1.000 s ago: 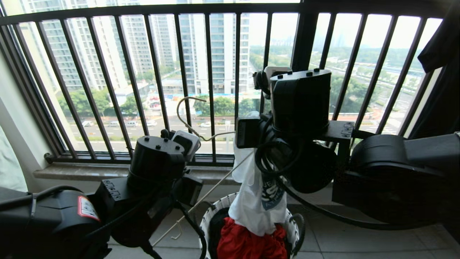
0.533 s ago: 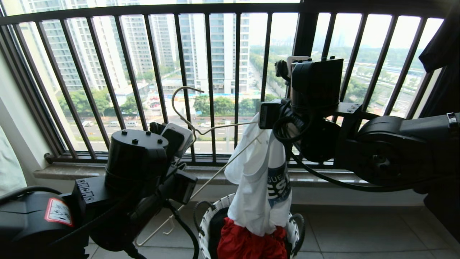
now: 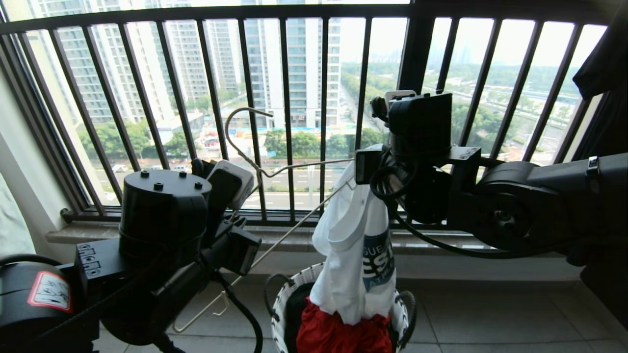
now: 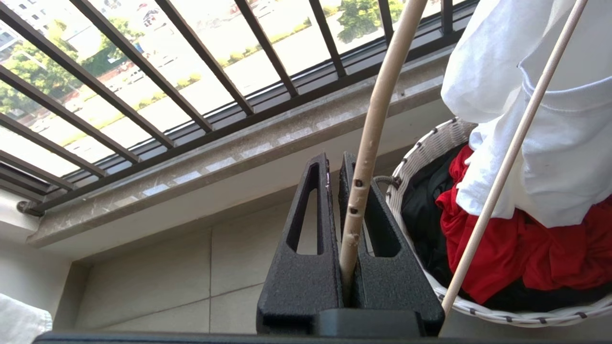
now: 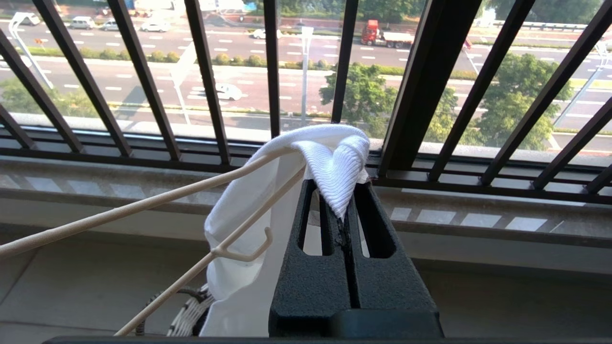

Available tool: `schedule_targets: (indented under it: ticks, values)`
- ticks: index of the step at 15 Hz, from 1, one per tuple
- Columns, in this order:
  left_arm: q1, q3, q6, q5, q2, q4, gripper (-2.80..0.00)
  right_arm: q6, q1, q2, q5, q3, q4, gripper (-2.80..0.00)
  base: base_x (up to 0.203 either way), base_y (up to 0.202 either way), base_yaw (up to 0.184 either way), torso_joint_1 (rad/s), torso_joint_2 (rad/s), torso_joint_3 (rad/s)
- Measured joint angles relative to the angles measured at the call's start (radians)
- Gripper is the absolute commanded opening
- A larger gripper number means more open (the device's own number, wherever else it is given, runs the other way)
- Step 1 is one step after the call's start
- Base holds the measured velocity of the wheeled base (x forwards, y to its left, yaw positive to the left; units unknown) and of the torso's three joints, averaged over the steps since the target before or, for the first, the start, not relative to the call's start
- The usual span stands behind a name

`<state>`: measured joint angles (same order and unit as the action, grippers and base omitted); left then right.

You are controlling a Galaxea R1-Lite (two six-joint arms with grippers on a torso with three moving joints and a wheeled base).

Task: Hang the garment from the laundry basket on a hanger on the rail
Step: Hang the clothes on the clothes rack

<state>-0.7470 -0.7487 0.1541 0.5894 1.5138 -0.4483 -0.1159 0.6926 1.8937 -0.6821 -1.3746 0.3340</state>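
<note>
The garment (image 3: 351, 264), a white T-shirt with a dark blue chest graphic, hangs bunched above the laundry basket (image 3: 279, 304), its lower end still inside. My right gripper (image 5: 340, 188) is shut on the shirt's ribbed collar (image 5: 330, 153). My left gripper (image 4: 333, 160) is shut on one wire of the cream hanger (image 4: 370, 129), low on the left. The hanger (image 3: 255, 162) lies tilted between the two arms, hook up by the railing. Its far shoulder (image 5: 143, 205) is tucked under the collar cloth. The rail is out of view.
The black railing (image 3: 287, 98) and a stone sill (image 3: 98, 235) stand just behind both arms. Red cloth (image 3: 343, 333) and a black garment (image 3: 294, 306) fill the basket. A dark garment (image 3: 603, 59) hangs at the upper right, and white cloth (image 3: 10, 220) shows at the left edge.
My left arm has drawn back to the left and the hanger's hook has risen. My right arm has moved right with the collar, drawing the shirt over the hanger's end.
</note>
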Motion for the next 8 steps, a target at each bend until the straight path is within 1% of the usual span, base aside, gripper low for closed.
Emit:
schedule_targets:
  ticks: [5,8]
  values:
    - [0.011,0.017,0.024,0.001,0.002,0.000,-2.80,-0.001,-0.009,0.000,0.003,-0.009,-0.052,-2.80,0.000,0.000,0.000,0.000,0.00,0.000]
    - [0.010,0.028,0.030,-0.005,0.001,0.001,-2.80,-0.001,-0.010,0.000,0.005,-0.012,-0.057,-2.80,0.000,0.000,0.000,0.000,0.00,0.000]
